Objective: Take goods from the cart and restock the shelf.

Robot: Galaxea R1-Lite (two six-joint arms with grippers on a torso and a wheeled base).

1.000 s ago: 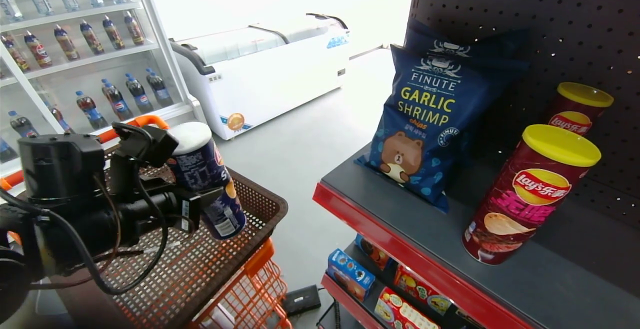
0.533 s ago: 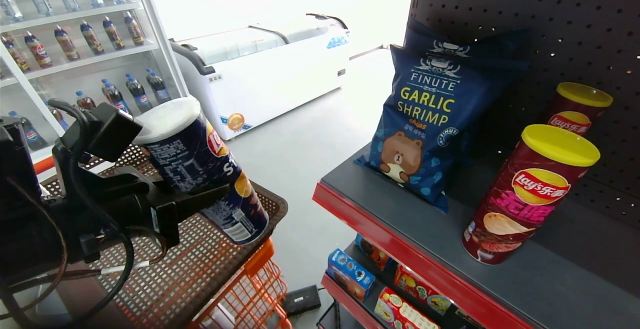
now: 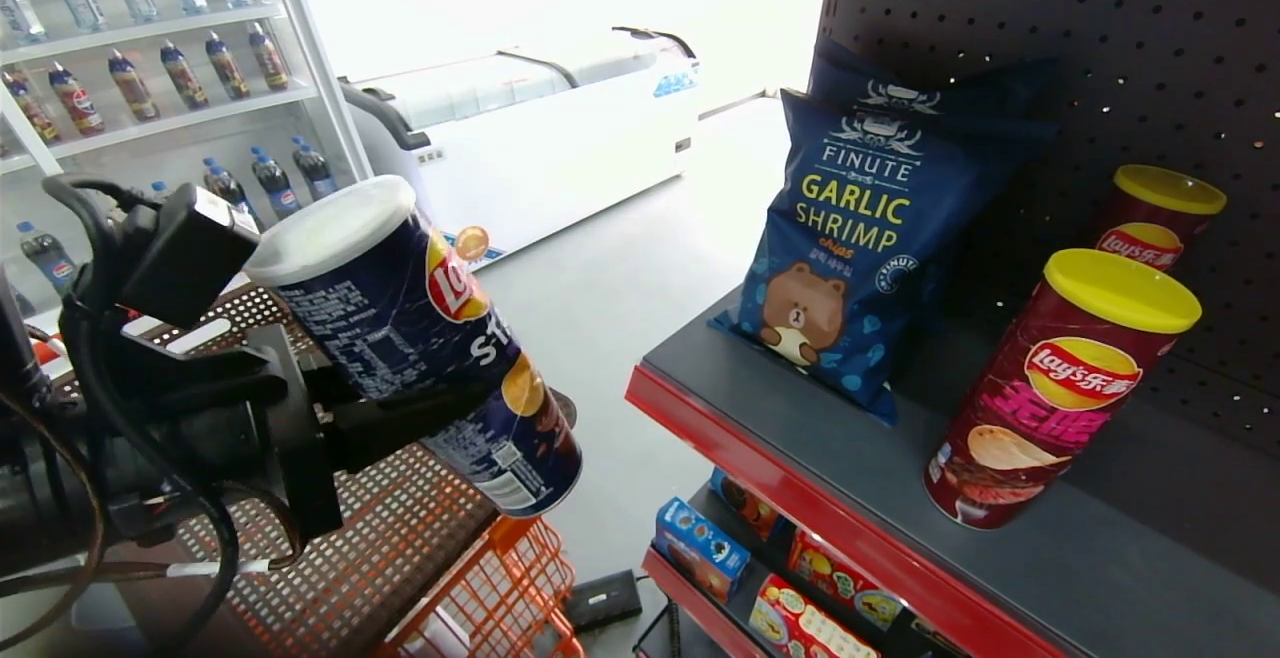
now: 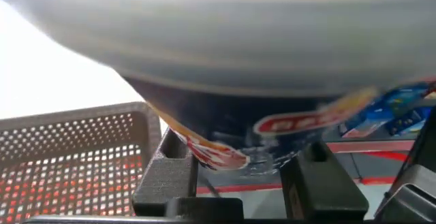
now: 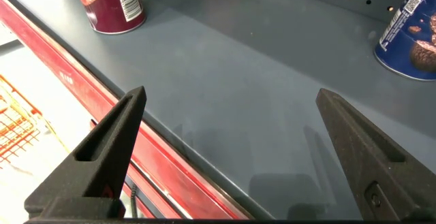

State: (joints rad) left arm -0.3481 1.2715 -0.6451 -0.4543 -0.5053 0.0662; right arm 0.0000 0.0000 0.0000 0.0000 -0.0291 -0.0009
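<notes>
My left gripper pinches the blue chip can, tilted over the cart basket. My right gripper hangs spread above the grey shelf, near its red front edge. A chest freezer stands behind.

Chip canisters, four counted: one dark-blue canister with a white lid; two red with yellow lids, front red canister and rear red canister; one further blue canister on the shelf. Snack bags: two, it seems: front blue bag, second blue bag mostly hidden behind it. Cart baskets: two, brown upper basket, orange lower basket. Chest freezer: one.
</notes>
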